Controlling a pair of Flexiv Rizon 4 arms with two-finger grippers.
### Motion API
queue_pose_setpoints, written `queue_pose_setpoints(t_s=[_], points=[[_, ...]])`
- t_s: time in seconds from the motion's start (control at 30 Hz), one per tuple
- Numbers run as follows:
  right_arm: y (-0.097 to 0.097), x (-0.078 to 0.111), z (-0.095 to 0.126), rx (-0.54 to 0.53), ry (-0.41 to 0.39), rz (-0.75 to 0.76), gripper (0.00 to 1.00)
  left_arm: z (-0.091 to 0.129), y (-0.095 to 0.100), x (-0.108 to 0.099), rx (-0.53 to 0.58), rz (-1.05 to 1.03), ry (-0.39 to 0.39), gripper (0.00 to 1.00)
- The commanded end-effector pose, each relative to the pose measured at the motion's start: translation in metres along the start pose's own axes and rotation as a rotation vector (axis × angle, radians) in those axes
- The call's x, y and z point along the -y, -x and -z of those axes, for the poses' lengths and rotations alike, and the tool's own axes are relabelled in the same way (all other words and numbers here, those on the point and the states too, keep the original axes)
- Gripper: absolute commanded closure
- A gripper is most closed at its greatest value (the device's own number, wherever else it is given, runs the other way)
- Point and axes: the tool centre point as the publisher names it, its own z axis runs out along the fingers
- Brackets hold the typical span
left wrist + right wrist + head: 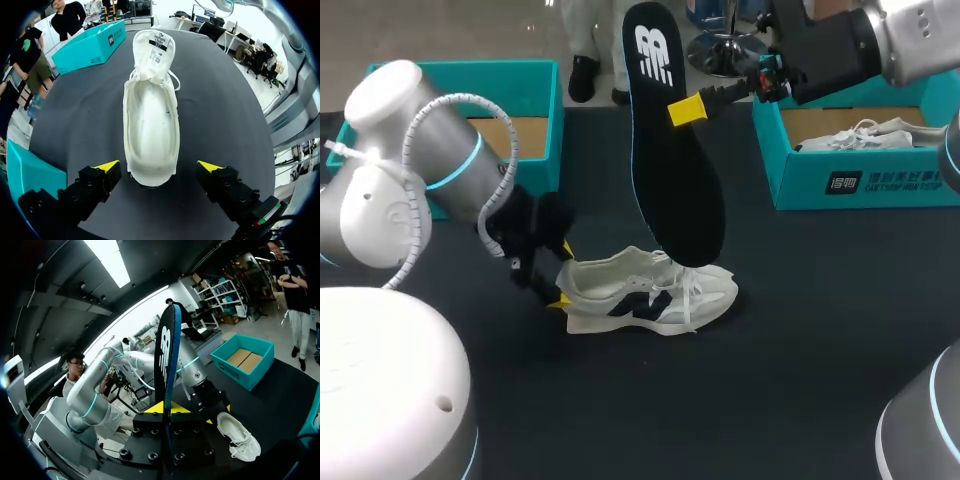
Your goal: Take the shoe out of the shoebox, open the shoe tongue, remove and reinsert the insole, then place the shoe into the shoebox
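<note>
**Dark surface with one shoe and two boxes**

The surface [800, 330] is a plain black tabletop. A white shoe [650, 295] with a dark side marking stands upright on its sole near the middle, heel toward the left edge and toe toward the right edge. Its tongue is folded forward and its laces hang loose. An open teal shoebox [535, 95] sits at the far left corner, showing its brown floor. A second open teal shoebox [880, 180] sits by the far right corner. Both are well apart from the shoe.

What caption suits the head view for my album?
The right gripper holds the black insole over the white shoe while the left gripper brackets its heel.
</note>
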Motion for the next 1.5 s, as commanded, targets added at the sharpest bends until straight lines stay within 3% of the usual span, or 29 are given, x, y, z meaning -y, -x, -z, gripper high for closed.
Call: queue_pose_setpoints(t_s=[0.03,0.23,0.53,1.5], points=[[0.001,-0.001,-0.002,0.002,-0.004,-0.002,1.0,0.002,0.007,0.007,-0.009,0.002,0.131,0.0],[0.001,-0.001,-0.002,0.002,-0.004,-0.002,1.0,0.007,0.005,0.017,0.01,-0.032,0.266,0.0],[0.001,-0.001,-0.002,0.002,-0.004,-0.002,1.0,0.01,0.005,0.025,0.036,-0.061,0.357,0.0],[0.001,-0.001,-0.002,0.002,-0.004,-0.002,1.0,0.015,0.008,0.029,0.07,0.001,0.406,0.0]])
